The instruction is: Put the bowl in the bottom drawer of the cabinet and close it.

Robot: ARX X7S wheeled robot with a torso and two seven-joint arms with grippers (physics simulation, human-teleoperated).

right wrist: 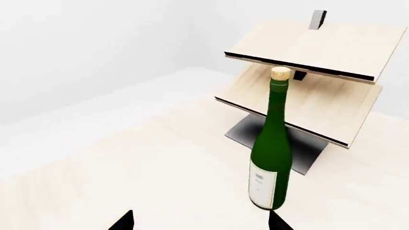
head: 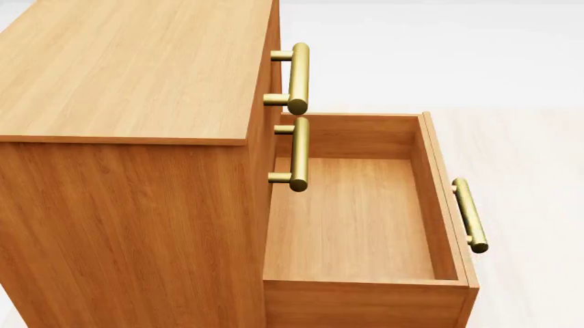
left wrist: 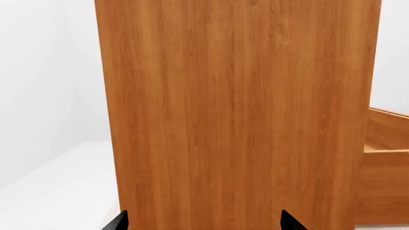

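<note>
Bottom drawer (head: 360, 219) pulled out of cabinet (head: 128, 75); left end effector (left wrist: 203, 224) faces cabinet's side.

You are looking at evenly bright, diffuse renders; no single lamp is showing and nothing is glaring. In the head view, the top of the cabinet (head: 137, 68) is catching the most light, while its side panel below is rendering darker. The inside of the bottom drawer (head: 356, 219) is lying in soft shade nearest the cabinet. In the right wrist view, the green bottle (right wrist: 271, 153) is carrying a faint highlight along its glass, and a grey shadow patch is lying under the pale rack (right wrist: 307, 76) behind the bottle. Everything is staying sharp, without blur or edge distortion.
</note>
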